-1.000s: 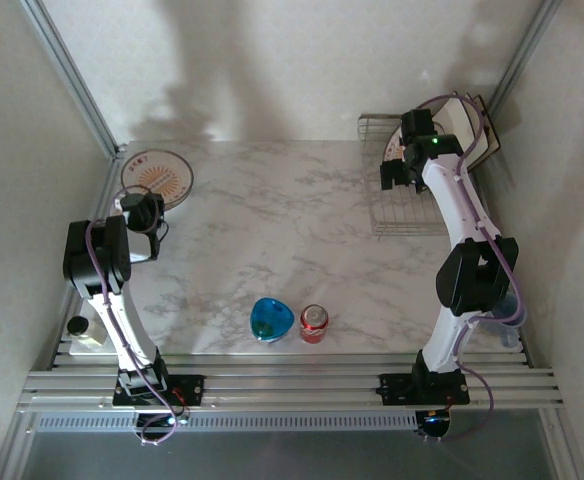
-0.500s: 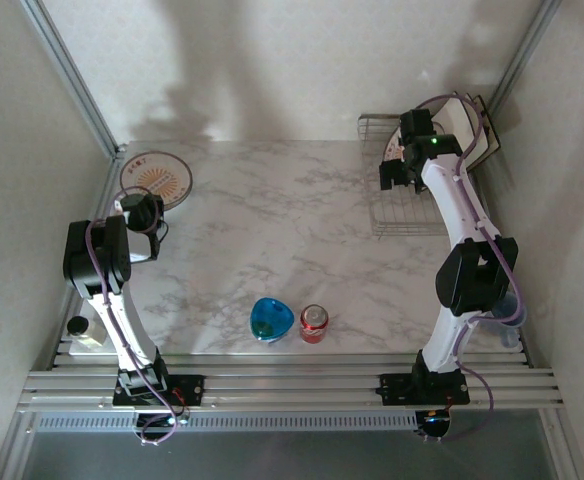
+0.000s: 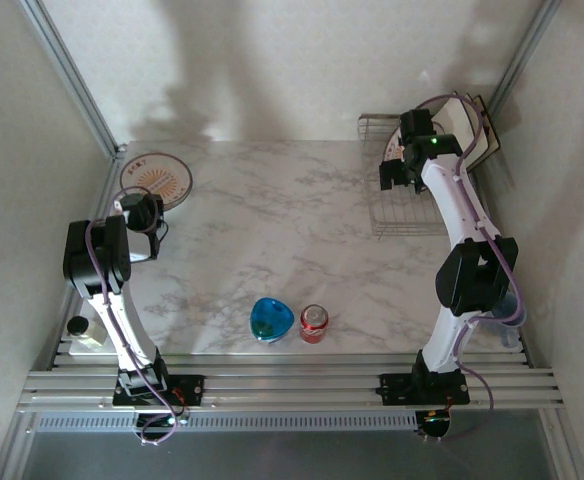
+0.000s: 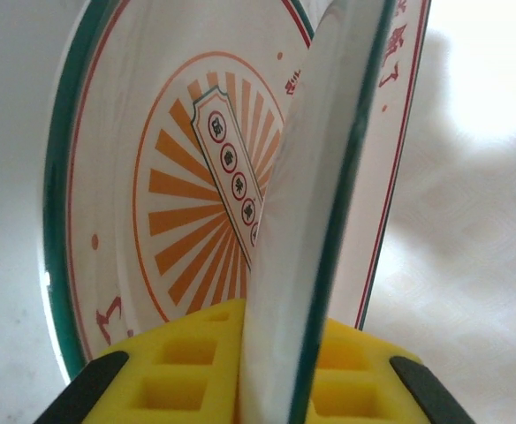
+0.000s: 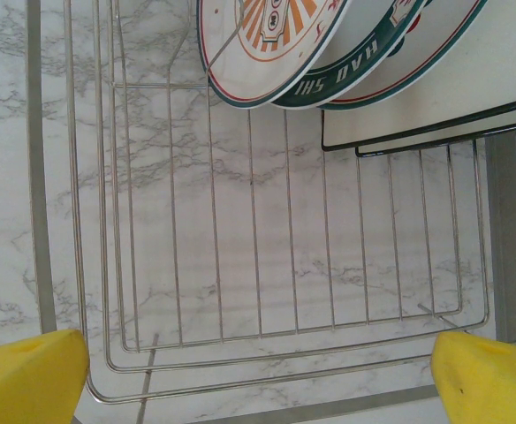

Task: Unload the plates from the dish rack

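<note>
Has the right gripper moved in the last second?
No. The right gripper hangs at the same spot over the dish rack's left edge, open, as before.

Plates [image 5: 280, 53] leaning in wire dish rack [image 5: 249, 221]

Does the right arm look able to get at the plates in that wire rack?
Probably yes. The right gripper hangs open over the dish rack, and the plates lean ahead of its fingers with only bare wire between them.
</note>
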You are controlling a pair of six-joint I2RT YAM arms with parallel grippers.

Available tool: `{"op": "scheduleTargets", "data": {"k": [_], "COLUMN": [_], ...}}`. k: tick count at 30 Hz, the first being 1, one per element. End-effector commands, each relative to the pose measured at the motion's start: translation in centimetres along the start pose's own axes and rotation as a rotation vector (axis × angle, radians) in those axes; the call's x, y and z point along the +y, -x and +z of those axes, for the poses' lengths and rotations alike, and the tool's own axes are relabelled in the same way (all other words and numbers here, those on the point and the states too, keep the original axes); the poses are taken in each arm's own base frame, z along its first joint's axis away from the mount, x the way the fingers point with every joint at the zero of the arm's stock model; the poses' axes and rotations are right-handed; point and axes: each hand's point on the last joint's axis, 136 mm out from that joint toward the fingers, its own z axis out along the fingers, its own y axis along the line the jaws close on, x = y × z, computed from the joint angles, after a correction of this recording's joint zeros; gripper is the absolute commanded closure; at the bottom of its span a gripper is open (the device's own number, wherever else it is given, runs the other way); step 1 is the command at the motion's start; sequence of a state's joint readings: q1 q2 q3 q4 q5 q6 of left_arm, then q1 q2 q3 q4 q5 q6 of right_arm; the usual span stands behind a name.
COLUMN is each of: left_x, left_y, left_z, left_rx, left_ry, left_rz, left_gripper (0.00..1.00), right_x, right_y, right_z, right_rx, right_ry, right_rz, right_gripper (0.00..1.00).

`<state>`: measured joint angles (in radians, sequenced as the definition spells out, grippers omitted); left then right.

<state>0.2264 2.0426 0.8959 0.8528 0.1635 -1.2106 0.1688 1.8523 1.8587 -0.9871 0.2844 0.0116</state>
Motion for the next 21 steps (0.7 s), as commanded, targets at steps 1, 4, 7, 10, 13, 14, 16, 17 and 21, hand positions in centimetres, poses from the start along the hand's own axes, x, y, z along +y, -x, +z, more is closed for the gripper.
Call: {"op": "scheduleTargets", "data": {"k": [1,4,7,10,13,14,16,17,21], "left_x": [-1.09,-1.24,-1.19,-1.28,-1.29,-1.32,-1.27,-1.3,-1.35], "left_y": [1.21,1.21,1.24,1.17,1.2,1.2,1.04,0.96,0.84], "left_z": [0.29,0.26,0.32,0.36,0.4,0.41,0.51,0.53,0.62], "left_rx": [-0.029,-0.029,-0.026,-0.022,-0.019,-0.018,-0.009,-0.005,0.01], "left_ry": [-0.033,-0.034,-0.031,-0.032,-0.028,-0.028,-0.023,-0.023,-0.011], "left_rz": [-0.014,-0.012,-0.011,-0.008,-0.002,0.001,0.008,0.011,0.03], "left_gripper": [0.84,0.82,0.81,0.79,0.74,0.73,0.69,0.68,0.62], "right_x": [0.45,0.36,0.39,0.45,0.44,0.43,0.45,0.46,0.48], "right_y": [0.21,0.16,0.12,0.07,0.0,0.03,0.09,0.09,0.18], "right_z": [-0.3,-0.23,-0.11,-0.14,-0.1,-0.14,-0.15,-0.15,-0.26], "right_rx": [-0.01,-0.01,-0.009,-0.009,-0.007,-0.009,-0.012,-0.012,-0.016], "right_ry": [0.011,0.01,0.01,0.011,0.011,0.011,0.012,0.012,0.016], "right_rz": [0.002,0.004,0.003,0.002,0.003,0.003,0.003,0.004,0.005], "right_gripper": [0.01,0.01,0.01,0.01,0.01,0.01,0.01,0.01,0.01]}}
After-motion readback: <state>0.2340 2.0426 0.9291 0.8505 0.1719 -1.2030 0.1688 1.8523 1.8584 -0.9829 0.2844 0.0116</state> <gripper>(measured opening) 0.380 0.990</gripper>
